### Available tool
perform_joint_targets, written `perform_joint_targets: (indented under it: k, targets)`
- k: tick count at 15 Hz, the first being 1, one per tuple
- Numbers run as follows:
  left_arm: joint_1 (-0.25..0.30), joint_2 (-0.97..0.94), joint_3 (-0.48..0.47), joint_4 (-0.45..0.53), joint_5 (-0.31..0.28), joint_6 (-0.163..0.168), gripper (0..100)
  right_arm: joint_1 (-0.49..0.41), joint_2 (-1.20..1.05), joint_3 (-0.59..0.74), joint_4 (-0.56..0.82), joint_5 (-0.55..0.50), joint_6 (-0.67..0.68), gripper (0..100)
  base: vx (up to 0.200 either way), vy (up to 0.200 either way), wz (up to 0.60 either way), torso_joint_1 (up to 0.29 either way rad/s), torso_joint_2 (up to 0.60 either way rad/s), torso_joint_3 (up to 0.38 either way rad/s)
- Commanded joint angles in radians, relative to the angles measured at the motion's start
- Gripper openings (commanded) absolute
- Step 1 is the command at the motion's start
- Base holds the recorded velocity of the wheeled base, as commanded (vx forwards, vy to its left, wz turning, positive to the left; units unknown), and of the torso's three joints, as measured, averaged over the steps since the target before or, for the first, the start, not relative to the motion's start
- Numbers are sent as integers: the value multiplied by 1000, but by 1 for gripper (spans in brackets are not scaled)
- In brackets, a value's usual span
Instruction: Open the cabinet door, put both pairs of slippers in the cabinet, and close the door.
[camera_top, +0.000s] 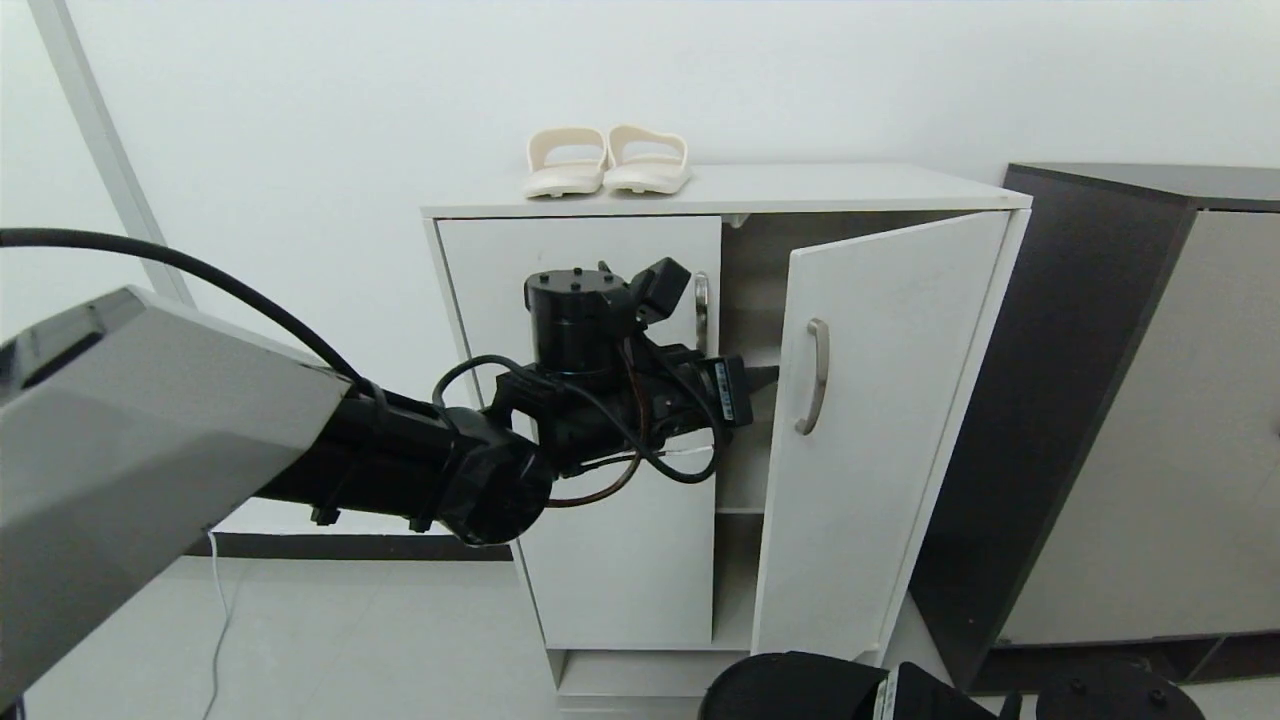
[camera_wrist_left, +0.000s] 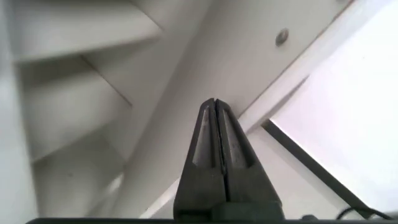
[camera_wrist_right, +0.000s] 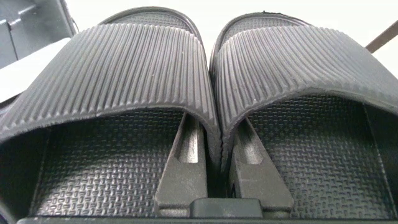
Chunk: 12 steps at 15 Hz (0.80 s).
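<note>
Because the white cabinet door (camera_top: 880, 430) is standing half open, the black ribbed rubber slippers (camera_wrist_right: 143, 68) could be bumping it going in. The cream slippers (camera_top: 607, 160) are sitting on top. The left arm is stretching level, left gripper (camera_top: 765, 376) poking into the gap — its fingers (camera_wrist_left: 205, 149) are pressing together on nothing. The right gripper (camera_wrist_right: 216, 134) is pinching both black slippers' inner sides — one could be slipping out.

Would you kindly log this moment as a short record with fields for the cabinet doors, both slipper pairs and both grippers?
right door: partly open
left door: shut
white slippers: side by side on cabinet top
black slippers: pinched together at inner edges by right gripper
left gripper: shut, empty, at the cabinet opening
right gripper: shut on black slippers
</note>
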Motion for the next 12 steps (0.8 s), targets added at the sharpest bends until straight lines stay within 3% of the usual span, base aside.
perform_joint_targets:
  k: [1, 3, 5, 7, 9, 12]
  targets:
    - [-84, -4, -3, -9, -3, 2, 0, 4, 18, 0, -1, 0, 0, 0, -200, 0, 0, -2, 2, -2]
    - [-136, -12, 5, -72, 7, 1, 0, 4, 19, 1, -1, 0, -1, 0, -200, 0, 0, 7, 2, 0]
    - [-136, -12, 8, -99, 45, 1, 0, 4, 19, 4, -5, 0, -1, 0, -100, 0, 0, 1, -1, 4]
    - [-104, -10, 11, -101, 93, 2, 0, -4, 24, 1, -15, 0, -1, 0, 0, 0, 0, 0, 0, 0]
    - [-67, -58, 45, -98, 136, 4, 0, -73, 64, -34, -69, -14, 5, 0, 0, 0, 0, 0, 0, 0]
    - [19, -232, 215, -96, 214, 25, 0, -211, 151, -172, -124, -224, 25, 0, 0, 0, 0, 0, 0, 0]
